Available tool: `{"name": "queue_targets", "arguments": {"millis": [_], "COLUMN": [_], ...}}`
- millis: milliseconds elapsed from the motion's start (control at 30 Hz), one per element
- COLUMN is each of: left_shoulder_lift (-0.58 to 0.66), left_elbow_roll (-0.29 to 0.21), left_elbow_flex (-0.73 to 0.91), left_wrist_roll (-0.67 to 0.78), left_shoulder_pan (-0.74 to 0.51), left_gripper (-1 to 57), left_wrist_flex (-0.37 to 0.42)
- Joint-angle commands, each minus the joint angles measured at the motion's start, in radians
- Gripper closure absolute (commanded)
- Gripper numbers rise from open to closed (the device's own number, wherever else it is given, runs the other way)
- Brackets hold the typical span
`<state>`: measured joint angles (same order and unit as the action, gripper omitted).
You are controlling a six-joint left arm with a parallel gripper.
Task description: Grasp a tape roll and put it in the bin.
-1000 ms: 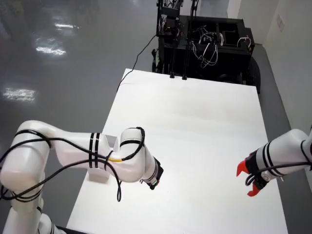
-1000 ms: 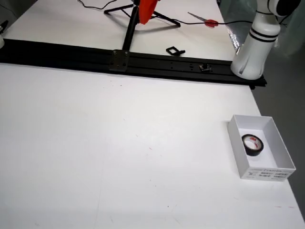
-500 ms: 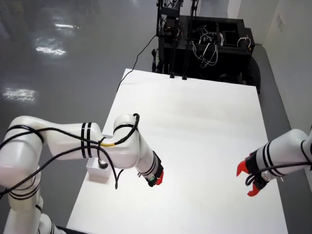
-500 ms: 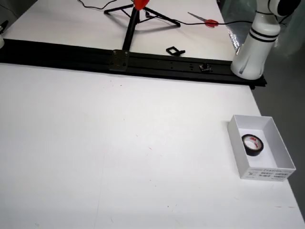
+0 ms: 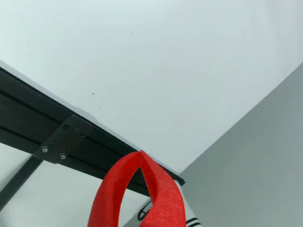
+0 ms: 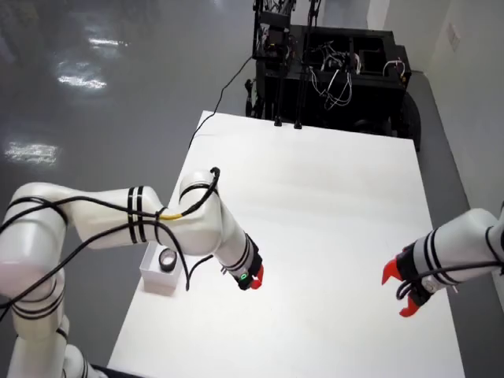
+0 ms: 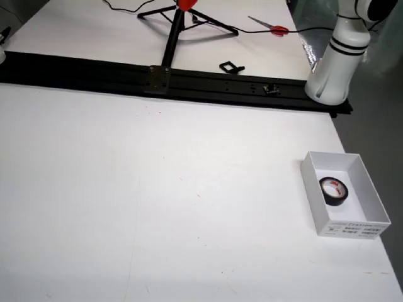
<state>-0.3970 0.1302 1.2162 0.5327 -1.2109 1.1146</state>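
Note:
A black tape roll (image 7: 333, 190) lies inside the white bin (image 7: 368, 196) near the table's right edge in the side view. From above, the same roll (image 6: 167, 260) sits in the bin (image 6: 154, 277) at the table's left edge. My gripper (image 6: 255, 276) hovers over the white table to the right of the bin, apart from it. In the view that rides on the gripper, the red fingers (image 5: 163, 189) touch at their tips, so my gripper (image 5: 140, 153) is shut with nothing held. Only a red tip of the gripper (image 7: 186, 5) shows at the top of the side view.
A black rail (image 7: 208, 83) crosses the table's far side, with a tripod (image 7: 174, 28), red-handled scissors (image 7: 272, 26) and a white arm base (image 7: 334, 63) behind it. A second arm with a red gripper (image 6: 400, 290) holds still at the right. A black rack (image 6: 335, 71) stands beyond the table.
My arm has shifted up and a little to the left, uncovering the bin and the roll in the view from above. The red gripper rose almost out of the side view.

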Motion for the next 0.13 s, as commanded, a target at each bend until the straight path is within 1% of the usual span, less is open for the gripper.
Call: {"name": "queue_targets", "arguments": {"millis": [33,133], "left_shoulder_lift": [0.006,0.006], "left_elbow_roll": [-0.014,-0.014], "left_elbow_flex": [0.000,0.000], "left_wrist_roll": [-0.019,-0.026], "left_shoulder_pan": [0.013,0.014], "left_gripper": [56.8,56.7], "left_wrist_flex": [-0.004,-0.013]}}
